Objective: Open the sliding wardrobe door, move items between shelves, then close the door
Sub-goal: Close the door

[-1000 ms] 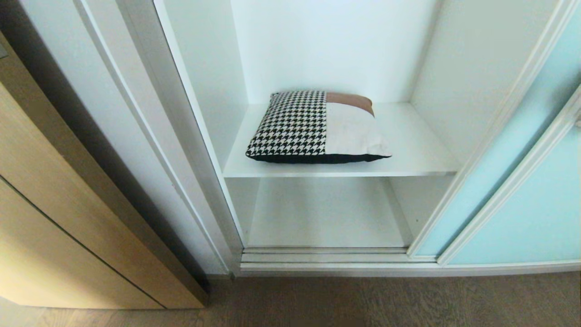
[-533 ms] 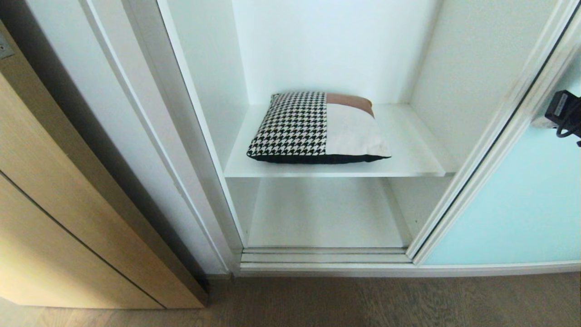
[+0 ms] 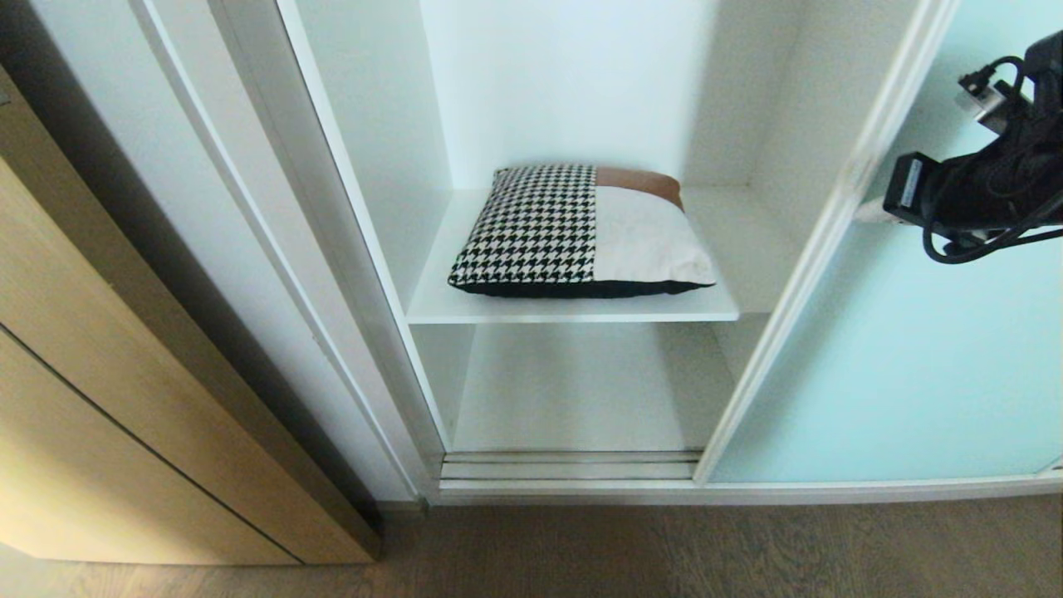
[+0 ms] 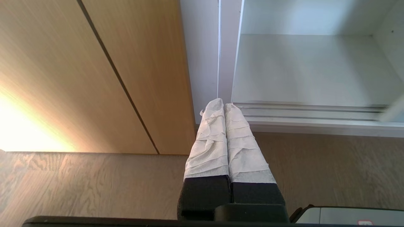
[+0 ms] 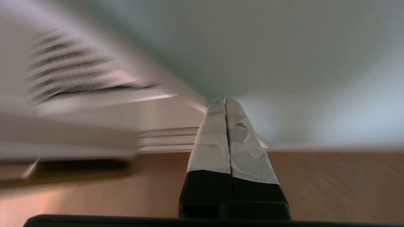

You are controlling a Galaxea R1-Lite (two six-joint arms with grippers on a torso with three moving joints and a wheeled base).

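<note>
The cushion, houndstooth with brown and cream patches, lies flat on the upper of the white shelves. The shelf below it is bare. The frosted aqua sliding wardrobe door covers the right part of the opening. Its pale frame edge runs just right of the cushion. My right arm reaches in from the right at the door. My right gripper is shut and empty, its tips against the aqua panel beside the frame. My left gripper is shut, parked low above the floor.
A light wood cabinet stands to the left of the wardrobe, with a white fixed panel between them. The floor track runs along the wardrobe's front. Grey wood-grain floor lies before it.
The sliding door has moved left across the opening, hiding the right end of both shelves. My right arm came into view from the right and moved left with it. The cushion stayed put.
</note>
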